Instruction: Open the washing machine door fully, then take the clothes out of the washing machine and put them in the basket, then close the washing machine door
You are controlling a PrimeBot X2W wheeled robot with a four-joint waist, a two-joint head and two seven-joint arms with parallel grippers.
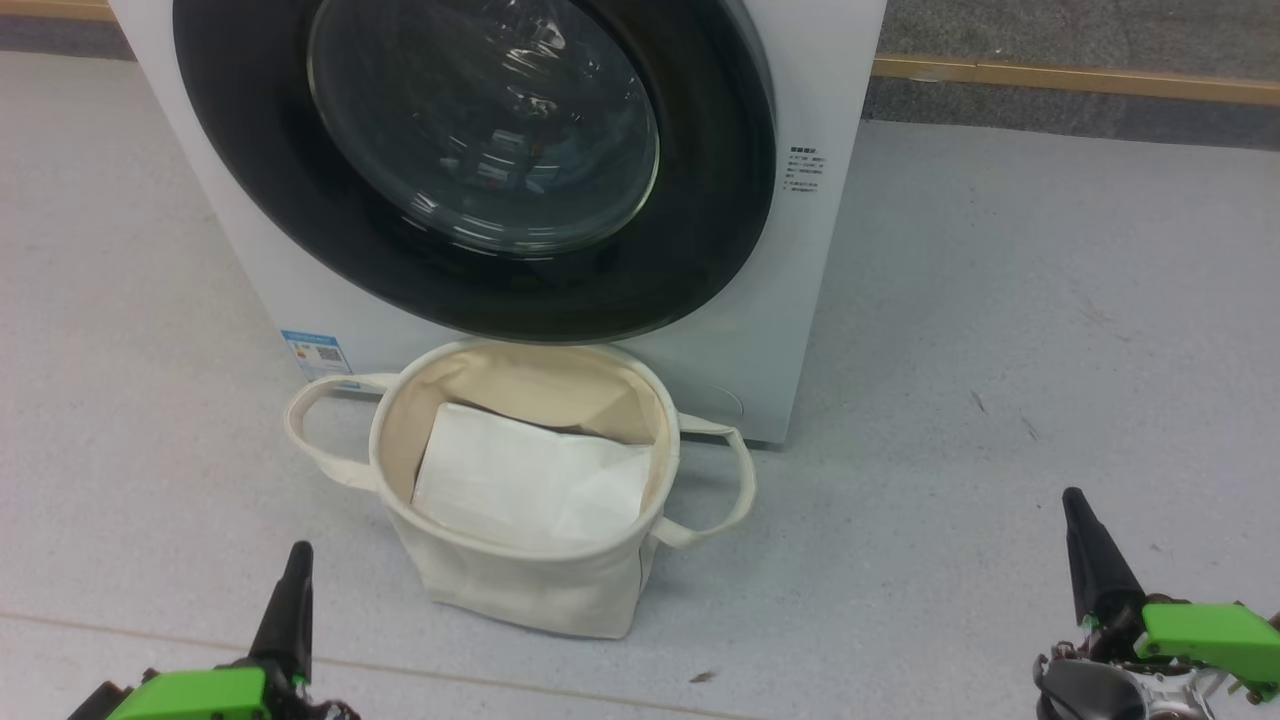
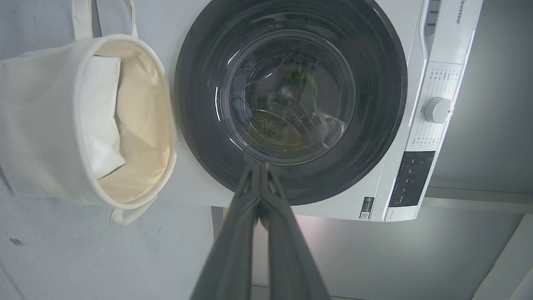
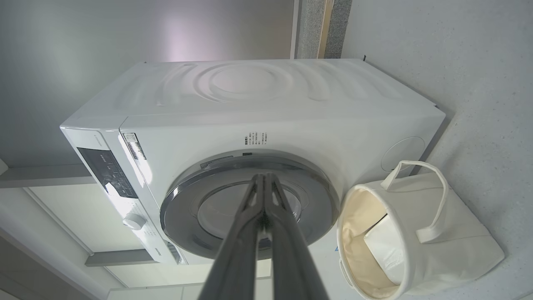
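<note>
From the head camera I have the washing machine point(image 1: 830, 300) straight ahead on the grey floor point(image 1: 1000, 350). The washing machine door point(image 1: 260, 200) is shut flat against the white front, its glossy black rim circling the bulging glass. The glass throws back reflections, and in the left wrist view I see some steel drum behind it, but I cannot make out the clothes through it. A small text label point(image 1: 803, 170) sits to the right of the door and a blue sticker point(image 1: 318, 355) sits low on the left corner.

The basket point(image 1: 520, 590) stands upright on the floor just in front of the washer, below the door's lower edge, with one loop handle out to each side. Inside it lies a plain white folded sheet point(image 1: 530, 480), leaning against the tan lining.

Both arms are low and well back from the machine — the left tool point(image 1: 298, 550) at the lower left and the right tool point(image 1: 1072, 497) at the lower right. Each has its dark fingers pressed together with nothing between them. The wrist views agree: the left tool point(image 2: 259, 164) points at the lower part of the door, and the right tool point(image 3: 263, 177) points at the door from the side. The round dial point(image 2: 437, 110) sits on the control strip.
</note>
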